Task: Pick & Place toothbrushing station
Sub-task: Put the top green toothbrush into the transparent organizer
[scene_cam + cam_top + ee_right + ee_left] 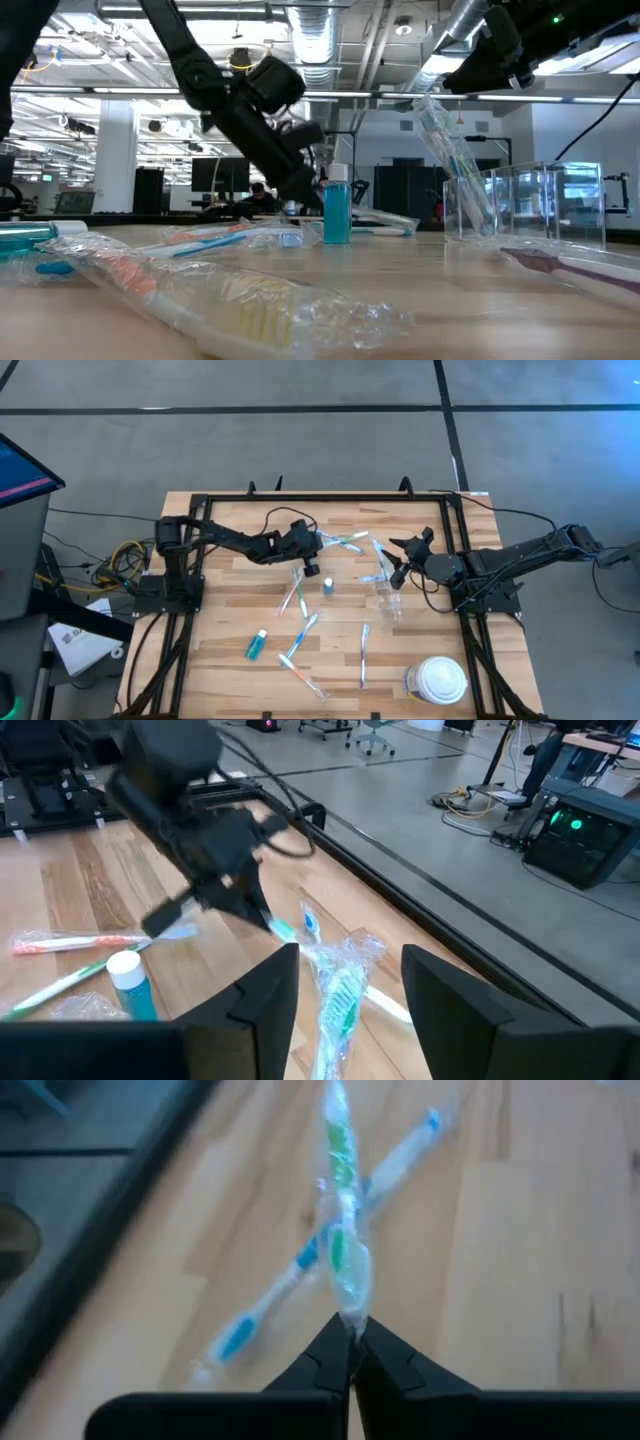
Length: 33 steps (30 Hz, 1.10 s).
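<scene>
My left gripper [351, 1348] is shut on a green-and-white wrapped toothbrush [342, 1230] at the table's far middle [322, 542]. A blue toothbrush [290, 1280] lies crossed beneath it on the table. My right gripper [350, 990] stands open above the clear plastic cup [388, 598], near the table's right side. Another wrapped green toothbrush [450, 150] leans in that cup [520, 205] and rises between the right fingers without touching them. A teal tube [337, 205] stands upright mid-table. My left gripper pinches the near end of the green toothbrush's clear wrapper [350, 1320] between its two fingertips. The fingers slant down and lie along the toothbrush, which stretches away from them over the blue toothbrush. Whether its far end rests on the table, I cannot tell.
Several wrapped toothbrushes [300, 640] lie scattered over the near half of the table, and a second teal tube [257, 645] lies at the near left. A large white round lidded container [440, 680] stands at the near right. A black frame [200, 500] borders the table.
</scene>
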Available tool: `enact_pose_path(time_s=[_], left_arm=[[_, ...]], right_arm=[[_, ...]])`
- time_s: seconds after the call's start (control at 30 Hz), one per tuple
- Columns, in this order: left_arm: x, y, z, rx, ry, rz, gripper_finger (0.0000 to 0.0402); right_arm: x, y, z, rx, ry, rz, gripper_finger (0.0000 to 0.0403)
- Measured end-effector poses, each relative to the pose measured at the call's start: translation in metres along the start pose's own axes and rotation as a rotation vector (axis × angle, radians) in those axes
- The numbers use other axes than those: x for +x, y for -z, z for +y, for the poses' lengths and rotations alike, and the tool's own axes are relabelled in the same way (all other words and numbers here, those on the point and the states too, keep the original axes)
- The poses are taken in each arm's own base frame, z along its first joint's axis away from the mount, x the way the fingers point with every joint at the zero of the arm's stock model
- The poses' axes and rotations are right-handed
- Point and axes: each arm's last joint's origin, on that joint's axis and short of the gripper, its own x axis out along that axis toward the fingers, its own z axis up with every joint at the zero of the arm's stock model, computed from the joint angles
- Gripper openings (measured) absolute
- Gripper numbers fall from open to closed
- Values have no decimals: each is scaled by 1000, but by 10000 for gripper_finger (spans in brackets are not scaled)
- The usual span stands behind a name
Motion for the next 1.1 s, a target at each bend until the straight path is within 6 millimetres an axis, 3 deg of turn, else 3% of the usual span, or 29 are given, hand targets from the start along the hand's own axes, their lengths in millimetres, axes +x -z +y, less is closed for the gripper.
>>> enact_pose_path(time_s=[0.37, 0.57, 1.1], left_arm=[[-79, -52, 4, -16, -40, -183, 0], [-114, -68, 4, -25, -63, -271, 0], [-129, -64, -15, 62, -98, -206, 0]], right_arm=[[3, -2, 4, -11, -5, -20, 166], [10, -10, 16, -36, -99, -92, 165], [37, -49, 51, -272, -120, -92, 163]])
